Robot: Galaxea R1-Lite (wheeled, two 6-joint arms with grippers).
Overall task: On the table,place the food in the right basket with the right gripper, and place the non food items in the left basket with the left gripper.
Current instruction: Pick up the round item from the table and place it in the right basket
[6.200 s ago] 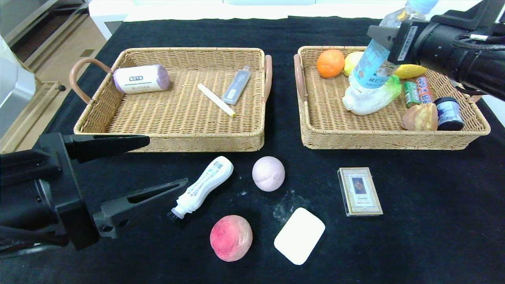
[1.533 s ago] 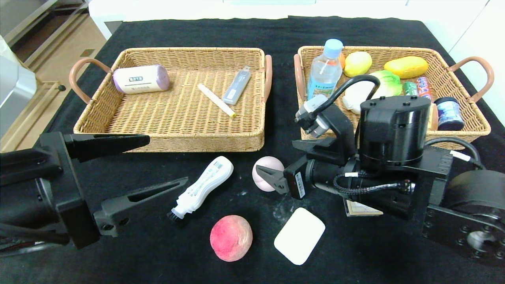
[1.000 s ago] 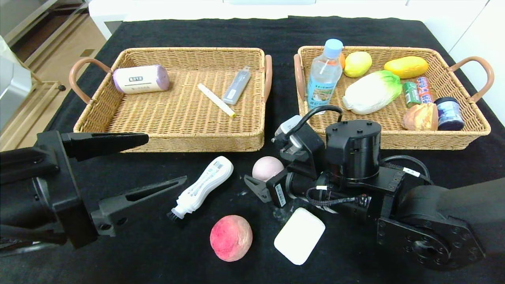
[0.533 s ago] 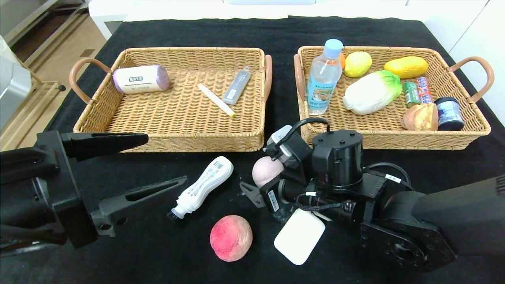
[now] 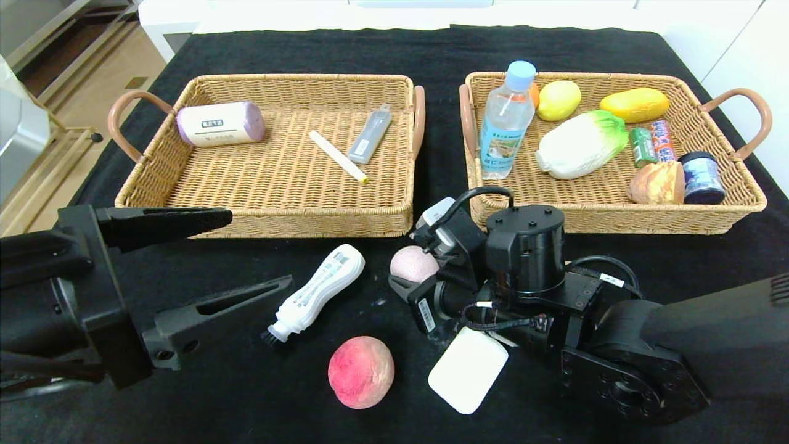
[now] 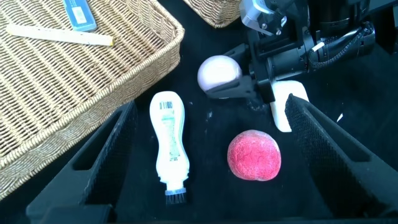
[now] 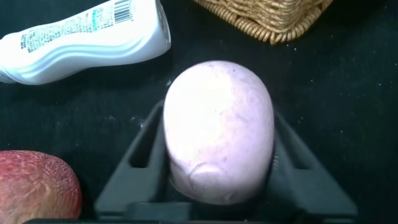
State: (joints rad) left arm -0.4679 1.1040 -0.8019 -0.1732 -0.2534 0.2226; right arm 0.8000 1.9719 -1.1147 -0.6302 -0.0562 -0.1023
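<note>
Pink bun point(image 7: 219, 130) squeezed in right claw point(image 7: 217, 155)

Right gripper point(image 5: 412, 279) was low over the table's front-centre, arm reaching in from the front-right corner, fingers point(image 7: 134, 158) pinched on the bun point(image 7: 219, 129). Left gripper point(image 5: 240, 256) hung at the front-left edge, fingers spread wide, holding nothing.

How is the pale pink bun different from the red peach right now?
The pink bun is pale and smooth; the peach is red-pink and fuzzy. The bun sits squeezed between the fingers of the right gripper, while the peach lies free, apart from it. The peach lies nearer the robot than the bun. Both are round and on the black table, outside the baskets.
</note>
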